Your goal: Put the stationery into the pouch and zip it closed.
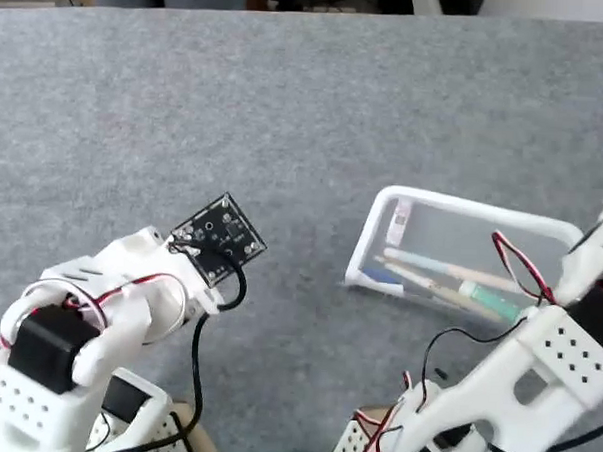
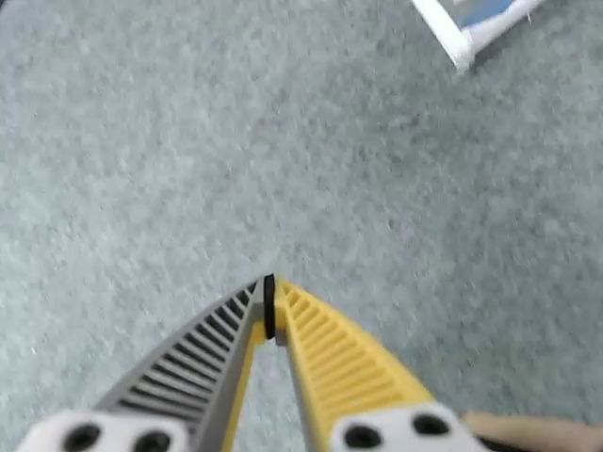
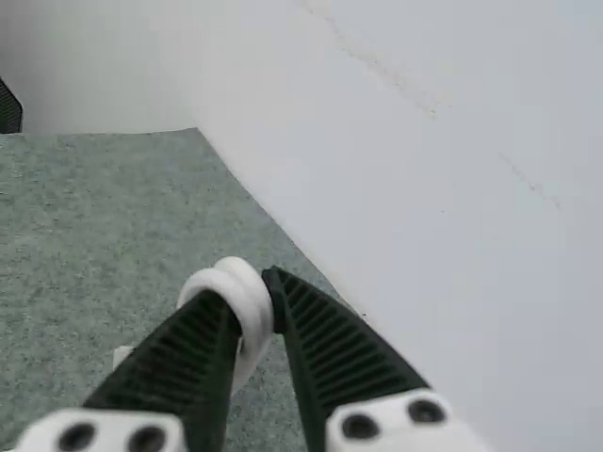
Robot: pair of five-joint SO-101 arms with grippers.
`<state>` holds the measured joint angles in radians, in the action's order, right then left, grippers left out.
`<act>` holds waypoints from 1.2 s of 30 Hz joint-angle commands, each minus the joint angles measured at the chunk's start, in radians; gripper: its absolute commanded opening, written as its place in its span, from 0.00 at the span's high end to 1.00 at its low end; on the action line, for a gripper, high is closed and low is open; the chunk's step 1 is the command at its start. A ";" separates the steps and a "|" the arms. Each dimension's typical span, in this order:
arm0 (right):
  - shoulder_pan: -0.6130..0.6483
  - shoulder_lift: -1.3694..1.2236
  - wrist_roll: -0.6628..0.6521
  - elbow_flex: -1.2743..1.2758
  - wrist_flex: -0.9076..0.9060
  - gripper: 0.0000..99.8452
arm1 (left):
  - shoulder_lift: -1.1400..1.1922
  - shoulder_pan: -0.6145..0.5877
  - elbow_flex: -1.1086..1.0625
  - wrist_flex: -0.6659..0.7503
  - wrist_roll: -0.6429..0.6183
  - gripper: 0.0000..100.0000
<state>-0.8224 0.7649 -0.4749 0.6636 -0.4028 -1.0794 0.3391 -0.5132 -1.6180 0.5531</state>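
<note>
Left gripper [image 2: 268,315]: the grey and yellow fingers are closed tip to tip, and nothing sits between them. Directly beneath the tips lies bare grey table [image 2: 141,141]. The pouch [image 2: 462,33] is well apart from this gripper, ahead of it and off to the right arm's side, with one white-edged corner visible.

Right gripper [image 3: 252,292]: the black fingers are closed on a white ring [image 3: 231,282], which is clamped between the tips. A plain white wall [image 3: 424,188] stands just beside this gripper, on its outer side.

Pouch [image 1: 482,207]: clear body with a white rim, lying flat on the table beside the right arm [image 1: 536,356] and well apart from the left arm [image 1: 128,299]. The stationery [image 1: 449,278], several pens lying side by side, is inside the pouch
</note>
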 commanded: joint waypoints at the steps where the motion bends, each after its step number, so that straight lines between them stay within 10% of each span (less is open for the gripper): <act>1: 0.055 0.012 -0.002 -0.044 0.032 0.99 | 0.003 -0.007 0.007 0.071 0.005 0.97; 14: 0.436 0.090 0.235 -0.372 -0.269 0.99 | 0.003 -0.329 0.007 0.273 -0.201 0.76; 36: 1.142 0.093 0.408 -0.975 -0.961 0.99 | 0.002 -0.407 0.016 0.282 -0.178 0.76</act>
<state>0.2685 0.8508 -0.0698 -0.2202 -1.3157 -1.0748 -0.0276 -0.5132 -1.3617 0.3475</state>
